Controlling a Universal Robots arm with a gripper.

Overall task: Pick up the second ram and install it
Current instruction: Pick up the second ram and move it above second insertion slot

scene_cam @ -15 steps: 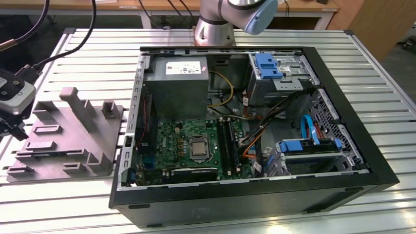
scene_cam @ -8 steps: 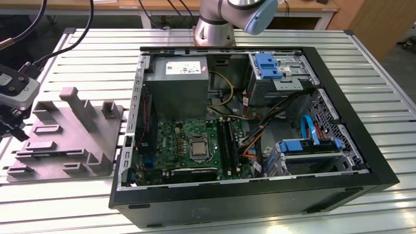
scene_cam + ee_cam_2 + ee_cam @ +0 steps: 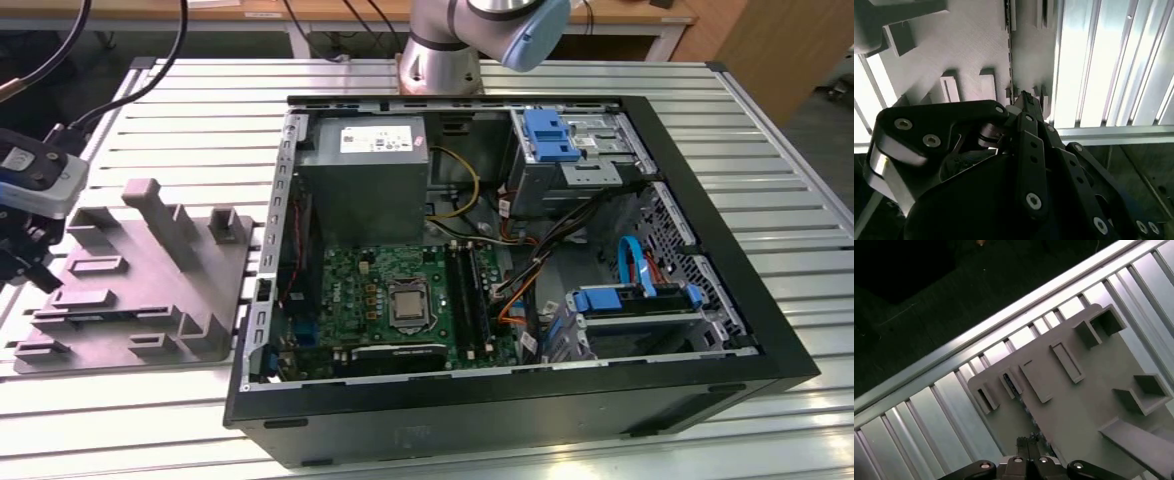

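Observation:
The second ram (image 3: 1014,386) is a thin dark board standing on edge in a slot of the grey fixture (image 3: 1089,405). In the second wrist view the ram (image 3: 1009,50) shows edge-on as a narrow dark strip. My gripper (image 3: 1028,441) hovers over the near end of that strip with its fingers together and nothing visibly between them. The same gripper (image 3: 1026,100) points at the ram's end; contact cannot be told. In the exterior view the gripper (image 3: 24,265) is at the far left, beside the fixture (image 3: 147,290).
An open computer case (image 3: 507,400) lies on the slatted metal table (image 3: 787,160), to the exterior view's right of the fixture. Inside are the motherboard (image 3: 360,290), silver CPU socket (image 3: 404,305), long black slots (image 3: 467,290), power supply (image 3: 360,160) and blue-tabbed drive bays (image 3: 550,135).

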